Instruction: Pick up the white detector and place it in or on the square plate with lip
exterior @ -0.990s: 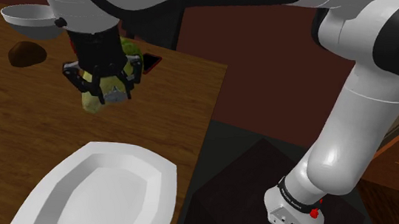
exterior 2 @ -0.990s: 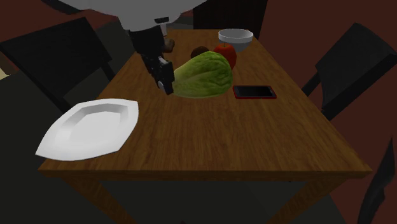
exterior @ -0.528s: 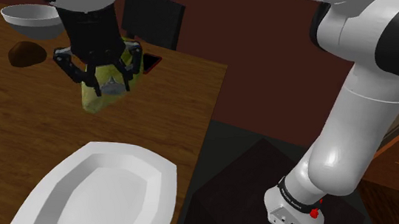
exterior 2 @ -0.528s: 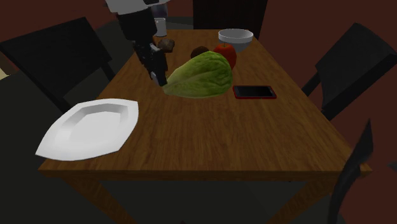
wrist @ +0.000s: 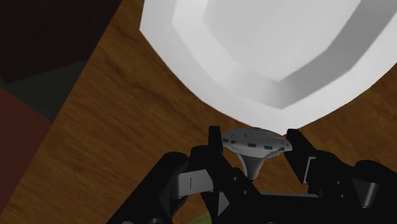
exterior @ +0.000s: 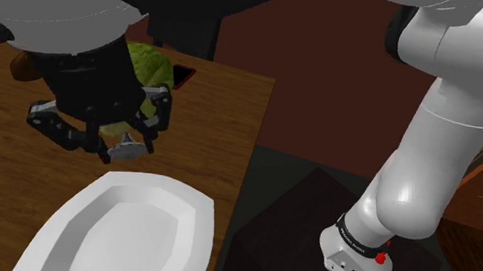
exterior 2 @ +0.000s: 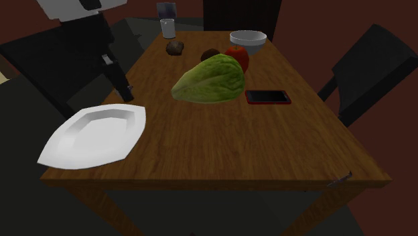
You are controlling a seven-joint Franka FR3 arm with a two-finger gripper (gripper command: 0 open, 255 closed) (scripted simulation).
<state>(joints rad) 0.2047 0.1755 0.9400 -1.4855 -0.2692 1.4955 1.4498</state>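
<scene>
Hanging detector (wrist: 256,141): pale grey disc with small dark slots round its rim, on a short stem; clamped in the claw, clear of the worktop, at the plate's nearest rim; over that rim or just short of it, cannot tell.
Claw (wrist: 255,149): clamped on the detector, one black finger against each side of the disc; pointing down at the worktop from a little above it.
Plate (wrist: 210,63): white, with a raised lip and a shallow flat middle, pointed at two ends; flat on the worktop directly ahead of the claw and below it, close to the worktop's edge.
Worktop (exterior 2: 234,147): brown wood with visible grain, under the claw and spreading away from it on all sides but the plate's.
Lettuce (exterior 2: 211,80): large green leafy head lying on its side, near the claw, on the side away from the plate.
Phone (exterior 2: 268,97): black slab with a red edge, flat on the wood, beyond the lettuce from the claw.
Red fruit (exterior 2: 240,57): touching the lettuce's far end, well apart from the claw.
Bowl (exterior 2: 248,39): pale grey, just behind the red fruit, farther still.
Brown lumps (exterior 2: 175,47): two, small, near the bowl's end of the worktop.
Cup (exterior 2: 167,28): small, pale, at the far edge.
Arm (exterior: 438,129): white with dark joints, arching from the stand (exterior: 295,225) over to the claw.
</scene>
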